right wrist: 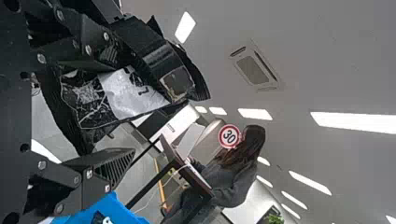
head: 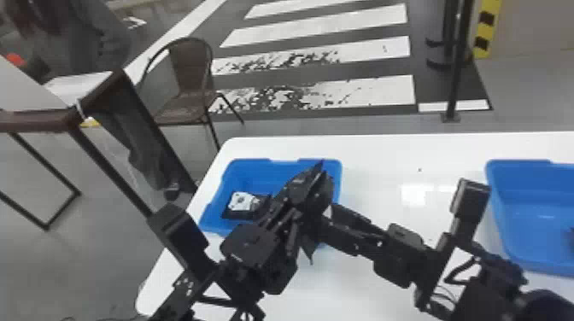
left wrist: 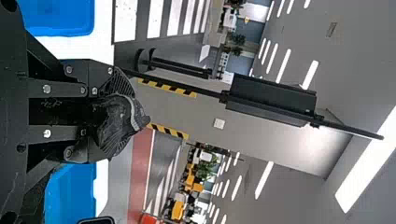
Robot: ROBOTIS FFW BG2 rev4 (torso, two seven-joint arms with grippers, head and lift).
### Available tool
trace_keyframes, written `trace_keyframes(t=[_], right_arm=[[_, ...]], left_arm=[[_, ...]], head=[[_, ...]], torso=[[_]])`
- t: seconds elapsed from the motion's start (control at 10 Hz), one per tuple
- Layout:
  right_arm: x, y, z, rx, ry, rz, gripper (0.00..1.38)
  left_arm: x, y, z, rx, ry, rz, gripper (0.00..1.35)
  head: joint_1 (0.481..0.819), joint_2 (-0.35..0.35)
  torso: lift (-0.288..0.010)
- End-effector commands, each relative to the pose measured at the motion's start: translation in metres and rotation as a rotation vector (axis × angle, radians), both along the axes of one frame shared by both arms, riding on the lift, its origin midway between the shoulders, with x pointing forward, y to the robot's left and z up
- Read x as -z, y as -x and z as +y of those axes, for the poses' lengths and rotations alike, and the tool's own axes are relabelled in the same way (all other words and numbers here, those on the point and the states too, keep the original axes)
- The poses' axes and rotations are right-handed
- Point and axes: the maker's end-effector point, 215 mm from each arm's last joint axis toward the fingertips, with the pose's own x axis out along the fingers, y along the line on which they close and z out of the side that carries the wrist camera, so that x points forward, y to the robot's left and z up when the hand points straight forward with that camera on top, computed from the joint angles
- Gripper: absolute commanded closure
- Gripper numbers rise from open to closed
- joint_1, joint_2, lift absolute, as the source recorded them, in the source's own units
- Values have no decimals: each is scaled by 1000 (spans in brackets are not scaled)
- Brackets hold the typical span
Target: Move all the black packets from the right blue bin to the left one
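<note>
My left gripper [head: 284,215] is above the near right part of the left blue bin [head: 213,222]. In the left wrist view the left gripper [left wrist: 133,114] is shut on a crumpled black packet [left wrist: 112,116]. Facing it from the right is my right gripper [head: 314,198]. The right wrist view has the right gripper [right wrist: 114,109] with its fingers wide apart and a black packet with a silvery label [right wrist: 133,95] between them, close to one finger. Another black packet with a white label [head: 241,202] lies inside the left bin. Something dark shows in the right blue bin [head: 525,205].
Both bins stand on a white table [head: 376,149], apart from each other. The forearms cross its near part. Beyond the table are a brown chair [head: 183,102], a dark desk frame [head: 72,121] and a black post [head: 456,77].
</note>
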Motion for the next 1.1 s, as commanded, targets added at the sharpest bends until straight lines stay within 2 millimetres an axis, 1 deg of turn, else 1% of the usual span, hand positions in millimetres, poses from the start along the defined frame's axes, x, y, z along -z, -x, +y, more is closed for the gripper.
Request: trace_keyframes(t=[0.0, 0.2, 0.4, 0.5, 0.6, 0.7, 0.8, 0.9, 1.0], right_arm=[[-1, -3, -2, 9, -13, 8, 119], [0, -2, -2, 9, -8, 2, 111], [-6, 2, -1, 3, 59, -95, 111], [-8, -1, -5, 15, 138, -182, 111], [-14, -3, -11, 25, 191, -268, 111], [-12, 1, -15, 19, 226, -288, 111], [-8, 0, -27, 41, 217, -267, 111], [-11, -7, -48, 91, 207, -250, 111], [-11, -11, -67, 137, 203, -233, 111]], left_arm=[[0, 0, 1, -3, 0, -1, 1222], [-2, 0, 2, -5, 6, -6, 1222], [-7, 1, 7, -17, 14, -23, 1222], [-9, 0, 10, -23, 14, -28, 1222], [-10, 0, 11, -28, 7, -35, 1222], [-10, -1, 15, -41, -3, -37, 1222], [-4, -5, 26, -73, -41, -33, 1222], [7, -15, 43, -117, -79, -42, 1222], [23, -33, 64, -168, -153, -57, 1222]], head=[[695, 350], [695, 350], [695, 350], [695, 350], [695, 350], [695, 350], [695, 350], [695, 350], [695, 350]], torso=[[-140], [-140], [-140], [-140], [-140], [-140], [-140], [-140], [-140]])
